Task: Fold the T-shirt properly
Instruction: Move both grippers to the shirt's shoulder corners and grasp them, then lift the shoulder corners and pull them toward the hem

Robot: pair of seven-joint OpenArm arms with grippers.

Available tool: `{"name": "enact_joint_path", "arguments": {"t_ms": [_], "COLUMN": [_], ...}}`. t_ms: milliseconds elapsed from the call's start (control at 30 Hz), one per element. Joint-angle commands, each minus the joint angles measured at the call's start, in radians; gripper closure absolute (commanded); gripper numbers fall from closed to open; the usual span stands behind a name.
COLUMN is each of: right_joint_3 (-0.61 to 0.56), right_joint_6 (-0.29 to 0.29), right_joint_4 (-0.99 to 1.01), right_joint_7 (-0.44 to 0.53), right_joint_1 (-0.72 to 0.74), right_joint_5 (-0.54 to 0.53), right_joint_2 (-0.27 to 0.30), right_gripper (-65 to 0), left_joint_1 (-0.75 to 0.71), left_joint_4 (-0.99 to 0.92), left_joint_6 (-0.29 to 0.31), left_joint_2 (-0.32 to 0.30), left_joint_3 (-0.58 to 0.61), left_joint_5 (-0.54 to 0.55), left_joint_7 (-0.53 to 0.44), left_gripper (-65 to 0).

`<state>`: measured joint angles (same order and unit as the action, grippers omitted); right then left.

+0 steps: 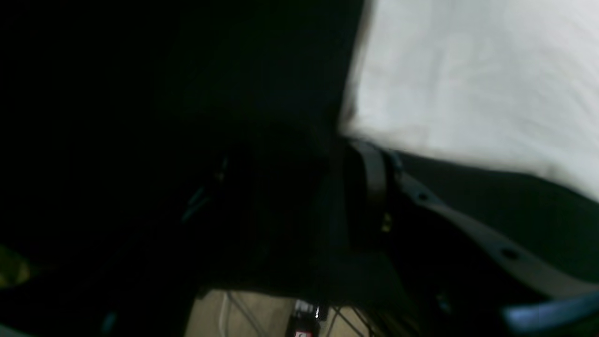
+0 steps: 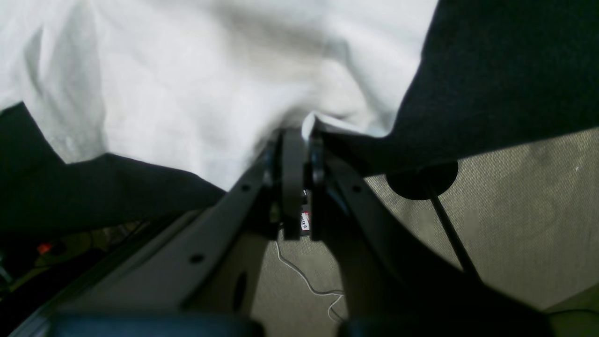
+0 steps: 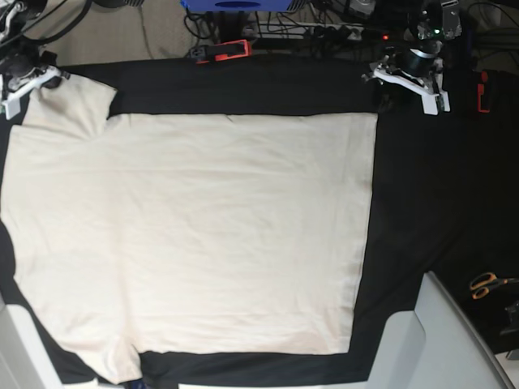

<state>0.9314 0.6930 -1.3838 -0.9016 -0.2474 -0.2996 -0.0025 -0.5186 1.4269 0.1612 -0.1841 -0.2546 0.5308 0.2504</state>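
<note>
The T-shirt [image 3: 195,235] is plain cream, almost off-white, with no print on it. It lies on a black tablecloth [image 3: 405,203] that covers the table. At the far edge there is a red-orange clamp [image 3: 223,52] and next to it a blue box [image 3: 235,5]. The scissors [image 3: 486,284] at the right side have orange handles. In the right wrist view the floor [image 2: 514,224] is beige-grey, with a thin white cable [image 2: 309,281] on it.
</note>
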Motion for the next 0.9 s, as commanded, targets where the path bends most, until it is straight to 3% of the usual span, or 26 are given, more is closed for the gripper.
{"name": "enact_joint_path", "arguments": {"t_ms": [0, 567, 633, 733, 767, 867], "right_joint_3": [0.002, 0.005, 0.005, 0.002, 0.002, 0.002], "right_joint_6": [0.005, 0.005, 0.005, 0.005, 0.005, 0.005], "right_joint_4": [-0.018, -0.018, -0.018, -0.018, -0.018, -0.018], "right_joint_7": [0.006, 0.008, 0.008, 0.009, 0.009, 0.009], "right_joint_1": [-0.005, -0.008, -0.008, -0.008, -0.008, -0.008], "right_joint_5": [-0.005, -0.003, -0.003, -0.003, -0.003, -0.003], "right_joint_2": [0.014, 0.017, 0.017, 0.017, 0.017, 0.017], "right_gripper": [-0.8, -0.8, -0.8, -0.8, -0.8, -0.8], "left_joint_1": [0.01, 0.085, 0.085, 0.085, 0.085, 0.114], "left_joint_4": [-0.001, -0.07, -0.071, -0.071, -0.073, -0.076], "left_joint_6": [0.011, 0.011, 0.011, 0.011, 0.011, 0.011], "left_joint_2": [-0.008, 0.002, 0.004, 0.004, 0.004, 0.004], "left_joint_3": [0.011, 0.128, 0.128, 0.125, 0.123, 0.13], "left_joint_5": [0.022, 0.032, 0.032, 0.032, 0.032, 0.028], "left_joint_7": [-0.015, -0.016, -0.016, -0.018, -0.018, -0.016], "left_gripper": [-31.1, -29.5, -24.7, -3.5, 0.0, 0.0]}}
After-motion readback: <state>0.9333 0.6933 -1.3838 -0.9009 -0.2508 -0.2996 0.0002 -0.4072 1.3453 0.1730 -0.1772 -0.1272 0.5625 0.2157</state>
